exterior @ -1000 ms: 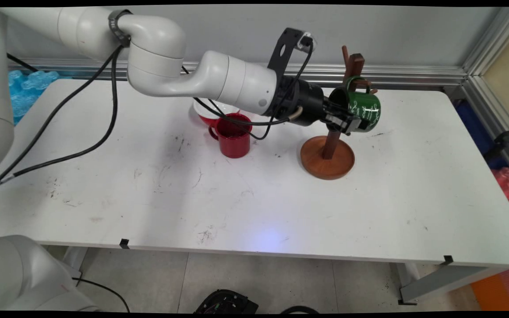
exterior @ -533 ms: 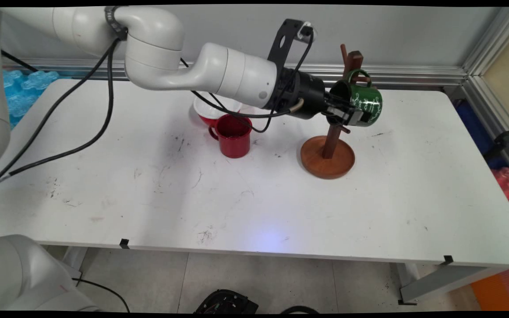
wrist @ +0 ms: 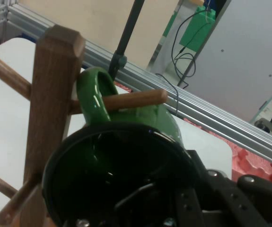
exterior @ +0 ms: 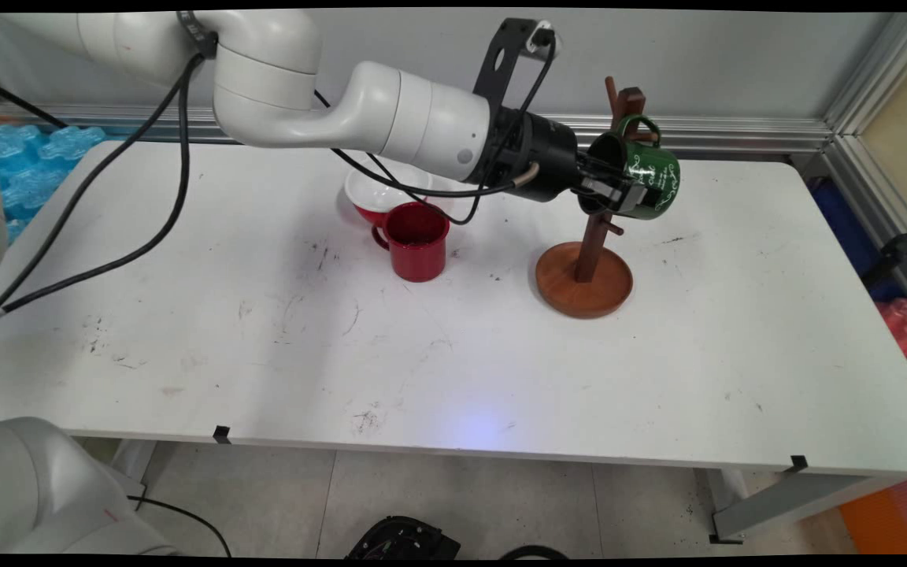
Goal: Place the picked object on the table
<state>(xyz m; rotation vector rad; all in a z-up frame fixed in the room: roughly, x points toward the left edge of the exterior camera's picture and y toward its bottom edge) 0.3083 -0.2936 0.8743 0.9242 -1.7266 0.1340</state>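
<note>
Now jaws [exterior: 625, 198] grip green mug [exterior: 653, 187]; handle over wooden rack [exterior: 589, 260] peg.

A white arm [exterior: 390, 126] of rounded links, draped with black cables [exterior: 146, 236], ends in a black wrist and black gripper [exterior: 615, 197] under what looks like a camera bracket [exterior: 505, 63].

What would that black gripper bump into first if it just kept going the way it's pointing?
Probably the wooden mug rack. The gripper is shut on the green mug, whose handle is looped over a peg beside the post, though depth is hard to judge.
</note>
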